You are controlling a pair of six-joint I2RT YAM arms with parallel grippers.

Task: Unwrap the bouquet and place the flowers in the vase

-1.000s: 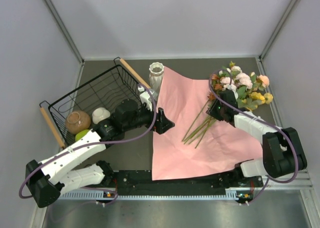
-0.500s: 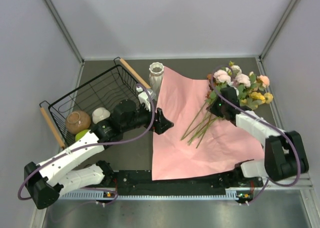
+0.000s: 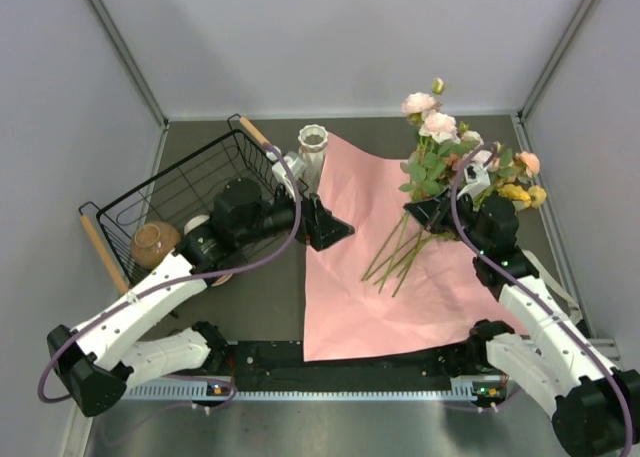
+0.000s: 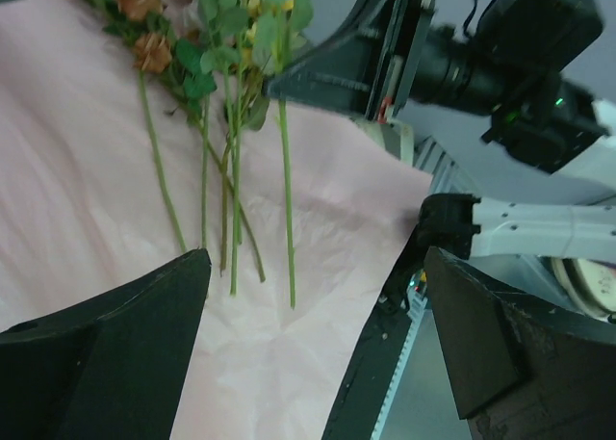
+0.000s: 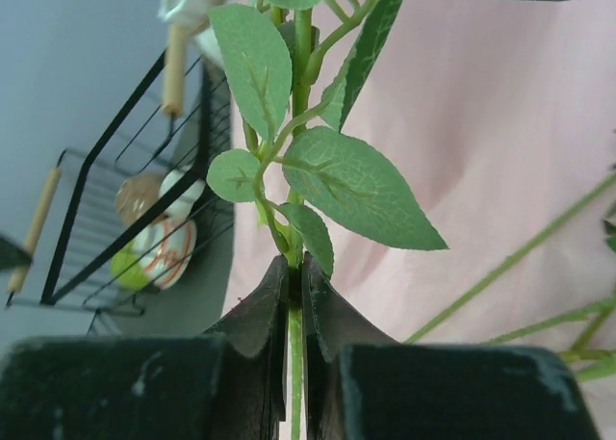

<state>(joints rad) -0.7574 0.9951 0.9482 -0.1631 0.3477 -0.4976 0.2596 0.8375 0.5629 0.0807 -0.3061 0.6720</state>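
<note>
Flowers [image 3: 398,252] mostly lie across the pink paper's [image 3: 370,307] right edge. One rose stem [image 3: 428,147] is pinched tight in the right gripper [image 3: 428,213], up above it. Left gripper [image 3: 333,231] gapes empty at its left edge, vase [image 3: 313,149] just off its top-left corner.

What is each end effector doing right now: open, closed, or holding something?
Left end effector: open, holding nothing.
Right end effector: closed on a flower stem.

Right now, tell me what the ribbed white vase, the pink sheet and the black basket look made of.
Ribbed white vase: probably glazed ceramic, smooth, slightly glossy. Salmon-pink sheet: matte paper, visibly creased. Black basket: thin coated wire, wooden-looking handles.
</note>
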